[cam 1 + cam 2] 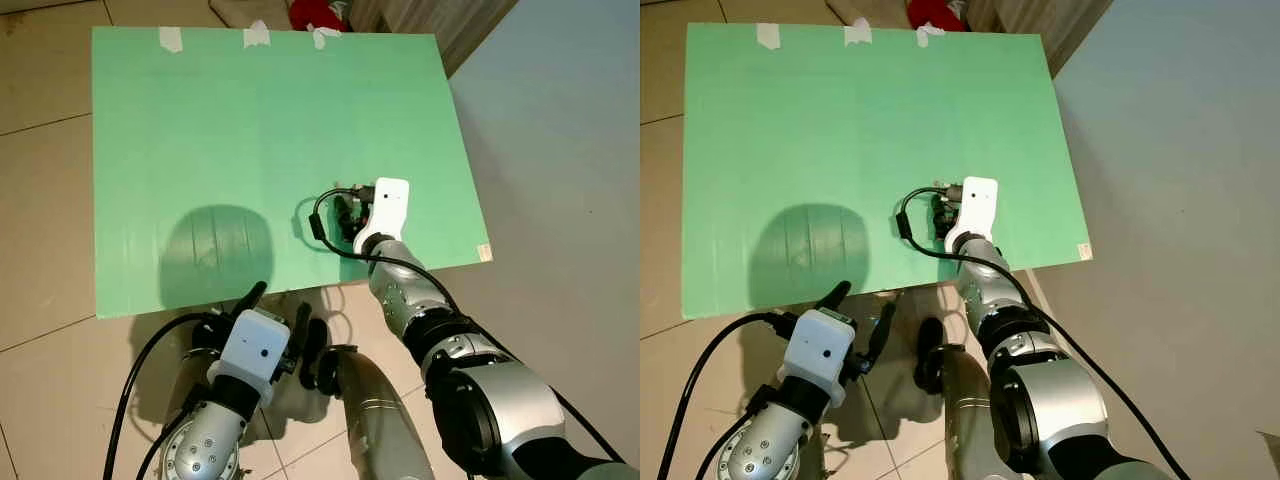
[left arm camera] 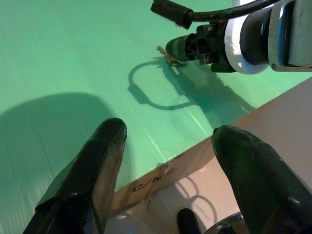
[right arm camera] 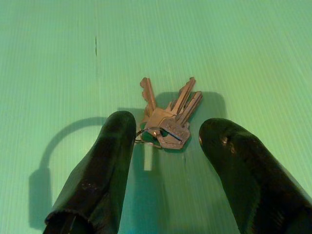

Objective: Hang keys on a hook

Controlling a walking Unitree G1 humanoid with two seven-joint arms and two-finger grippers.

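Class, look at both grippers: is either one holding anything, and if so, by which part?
Nothing is held. The right gripper is open, its fingers either side of the keys lying on the green board. The left gripper is open at the board's near edge.

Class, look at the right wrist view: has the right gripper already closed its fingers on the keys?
No. The right gripper is open, its fingers either side of the keys, which lie flat on the green board.

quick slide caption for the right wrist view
Right end effector open over a bunch of keys lying on the green board.
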